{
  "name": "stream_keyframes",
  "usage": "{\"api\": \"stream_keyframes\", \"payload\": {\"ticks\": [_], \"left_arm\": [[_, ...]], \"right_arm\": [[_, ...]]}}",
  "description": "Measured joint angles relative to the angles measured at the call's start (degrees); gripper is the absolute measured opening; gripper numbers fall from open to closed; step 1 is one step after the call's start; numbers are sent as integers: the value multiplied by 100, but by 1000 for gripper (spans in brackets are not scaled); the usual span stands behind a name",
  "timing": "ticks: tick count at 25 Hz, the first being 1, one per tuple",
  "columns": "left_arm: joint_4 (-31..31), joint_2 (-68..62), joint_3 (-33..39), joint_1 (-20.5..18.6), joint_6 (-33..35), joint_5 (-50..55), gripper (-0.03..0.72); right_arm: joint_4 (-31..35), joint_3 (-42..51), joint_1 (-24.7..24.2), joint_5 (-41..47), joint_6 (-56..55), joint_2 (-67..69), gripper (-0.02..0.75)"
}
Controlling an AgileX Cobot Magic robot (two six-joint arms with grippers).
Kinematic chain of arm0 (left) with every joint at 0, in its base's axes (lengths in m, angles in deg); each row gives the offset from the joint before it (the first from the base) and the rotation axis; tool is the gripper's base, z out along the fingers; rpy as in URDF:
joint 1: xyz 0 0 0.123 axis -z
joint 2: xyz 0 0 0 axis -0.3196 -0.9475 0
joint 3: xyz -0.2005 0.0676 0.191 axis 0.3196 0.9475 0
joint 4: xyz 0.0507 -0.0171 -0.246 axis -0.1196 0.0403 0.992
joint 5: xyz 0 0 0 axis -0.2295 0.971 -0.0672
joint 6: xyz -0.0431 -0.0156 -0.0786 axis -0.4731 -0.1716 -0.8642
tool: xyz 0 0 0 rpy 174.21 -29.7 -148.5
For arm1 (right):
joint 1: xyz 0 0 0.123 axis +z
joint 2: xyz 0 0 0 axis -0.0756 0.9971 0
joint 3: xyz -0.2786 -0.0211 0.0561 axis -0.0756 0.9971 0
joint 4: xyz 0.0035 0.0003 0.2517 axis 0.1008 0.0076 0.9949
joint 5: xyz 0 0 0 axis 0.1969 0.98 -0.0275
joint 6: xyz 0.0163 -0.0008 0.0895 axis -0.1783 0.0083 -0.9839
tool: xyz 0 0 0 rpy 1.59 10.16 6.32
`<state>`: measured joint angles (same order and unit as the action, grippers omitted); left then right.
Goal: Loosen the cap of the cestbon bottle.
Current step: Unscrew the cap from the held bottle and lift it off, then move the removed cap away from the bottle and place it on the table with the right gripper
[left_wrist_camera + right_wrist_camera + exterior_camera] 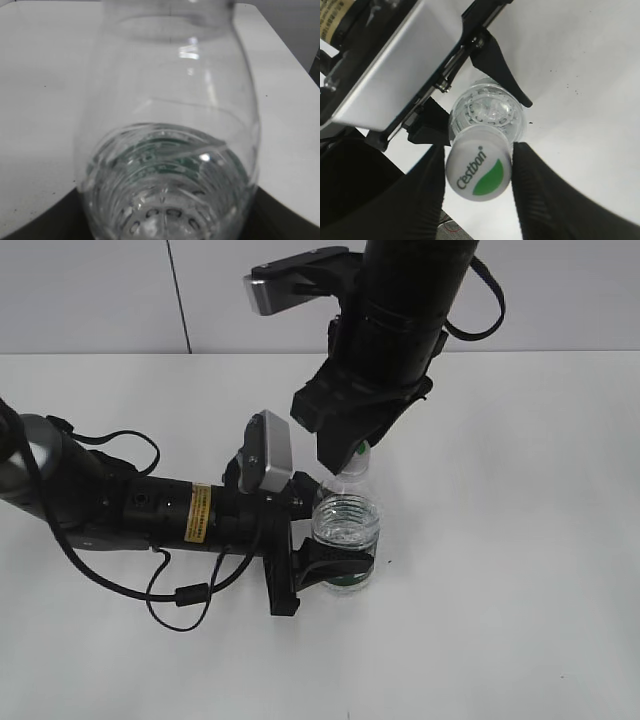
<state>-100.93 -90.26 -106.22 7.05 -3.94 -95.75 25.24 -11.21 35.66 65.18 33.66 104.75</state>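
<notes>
A: Start big. What's on the white tabletop [520, 620]?

B: Two black arms. The left one lies low along the left side, and its left gripper [335, 570] is closed around the lower body of the small clear plastic cestbon bottle [347, 525], at the dark green label band. The bottle stands upright near the middle of the table, partly filled with water.

A: And the other arm?

B: It comes down from the far side. The right gripper [479, 172] straddles the small round white plastic screw cap [478, 169] with the green leaf patch. The black fingers [540, 195] sit either side of the cap, the right one touching or nearly so, the left one just beside it. I cannot tell whether they are pressing yet, so I'd call the jaws narrowed around the cap and not clearly clamped.

A: Does the left wrist view help?

B: It only shows the bottle filling the picture, very close, with dark finger edges at the bottom corners.

A: What could go wrong?

B: I'd judge three things. If the right fingers turn before they squeeze firmly, they could skid round the smooth cap. If the left grip is weak, the whole bottle could spin with the cap. And thin plastic may buckle under a hard squeeze, pushing water out once the cap frees
</notes>
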Motion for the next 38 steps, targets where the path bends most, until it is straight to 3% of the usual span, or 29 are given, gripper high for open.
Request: {"api": "stream_keyframes", "payload": {"ticks": [3, 9, 11, 18, 21, 31, 33, 38], "left_arm": [[11, 0, 0, 0, 0, 0, 415], [17, 0, 0, 0, -7, 4, 415], [17, 0, 0, 0, -12, 4, 415], [47, 0, 0, 0, -29, 11, 414], [120, 0, 0, 0, -40, 23, 412], [138, 0, 0, -5, -13, 34, 412], [138, 0, 0, -5, -13, 34, 412], [138, 0, 0, -5, -13, 34, 412]], "right_arm": [[-6, 0, 0, 0, 0, 0, 295], [-23, 0, 0, 0, 1000, 0, 295], [-56, 0, 0, 0, 1954, 0, 295], [-243, -38, 25, 26, 6981, -28, 295], [-322, -194, 25, 62, 7923, -5, 295], [-275, -591, 19, 21, 8137, -36, 294], [-244, -597, 19, 21, 7648, -76, 294], [-234, -646, 19, 21, 5109, -323, 294]]}}
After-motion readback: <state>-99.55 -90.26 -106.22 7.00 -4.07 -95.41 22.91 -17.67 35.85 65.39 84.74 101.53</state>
